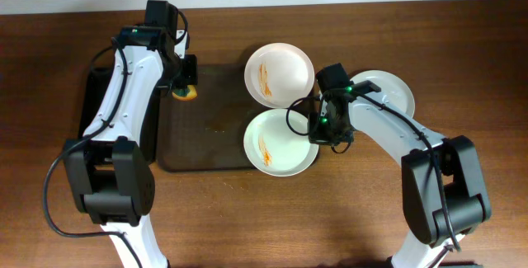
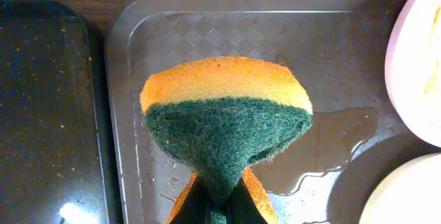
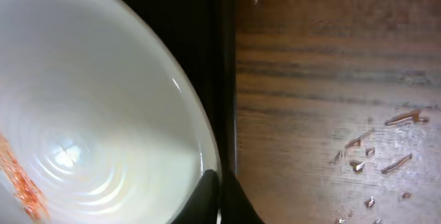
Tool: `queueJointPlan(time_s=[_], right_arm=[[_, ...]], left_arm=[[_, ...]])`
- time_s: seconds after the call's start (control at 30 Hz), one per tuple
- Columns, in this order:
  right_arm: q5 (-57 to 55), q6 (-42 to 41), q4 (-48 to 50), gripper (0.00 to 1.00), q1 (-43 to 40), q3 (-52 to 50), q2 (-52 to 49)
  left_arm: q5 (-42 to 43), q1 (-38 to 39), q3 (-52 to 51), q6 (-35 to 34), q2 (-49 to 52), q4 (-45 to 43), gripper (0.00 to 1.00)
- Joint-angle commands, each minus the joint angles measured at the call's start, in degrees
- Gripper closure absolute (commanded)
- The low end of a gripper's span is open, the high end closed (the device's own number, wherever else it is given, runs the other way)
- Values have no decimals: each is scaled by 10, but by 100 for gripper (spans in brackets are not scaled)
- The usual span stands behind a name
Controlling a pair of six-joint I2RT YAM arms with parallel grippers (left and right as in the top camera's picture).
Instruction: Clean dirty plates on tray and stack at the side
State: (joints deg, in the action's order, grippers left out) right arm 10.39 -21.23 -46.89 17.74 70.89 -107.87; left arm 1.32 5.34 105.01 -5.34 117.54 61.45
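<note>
Two dirty plates streaked with orange sauce lie on the right end of the dark tray (image 1: 206, 136): one at the back (image 1: 279, 74), one at the front (image 1: 279, 143). A plain white plate (image 1: 389, 91) lies on the table right of the tray. My left gripper (image 1: 184, 88) is shut on an orange and green sponge (image 2: 227, 124), held above the tray's wet back left corner (image 2: 158, 38). My right gripper (image 1: 319, 133) is shut on the right rim of the front plate (image 3: 89, 134), at the tray's right edge.
A narrower glossy black tray (image 1: 92, 103) lies left of the big tray, also in the left wrist view (image 2: 48, 114). Water pools on the tray (image 2: 337, 141), and droplets lie on the wooden table (image 3: 375, 148) right of it.
</note>
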Motion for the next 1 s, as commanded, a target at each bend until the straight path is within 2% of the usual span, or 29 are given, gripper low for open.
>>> queueJointPlan(time_s=[0.0,0.17,0.3,0.5,0.6,0.83,0.97], right_arm=[[16,-7,-18,96,5,-5,-3],[92,-22,-17,96,21,-4,-3],[66,-55,-3,96,45,-3,-3],[62,-64,-16,96,61,31,-3],[63,-87,23,96,88,58,-3],[-69,-229,152,96,180,61,-24],[-99,-245,173,96,217,61,-47]], left_arm=[[4,-2,7,11,5,-1,99],[5,-2,7,11,5,-1,100],[5,-2,7,11,5,-1,99],[5,-2,7,11,5,-1,99],[5,-2,7,11,5,-1,99],[4,-2,7,11,5,1,100],[4,-2,7,11,5,3,100]])
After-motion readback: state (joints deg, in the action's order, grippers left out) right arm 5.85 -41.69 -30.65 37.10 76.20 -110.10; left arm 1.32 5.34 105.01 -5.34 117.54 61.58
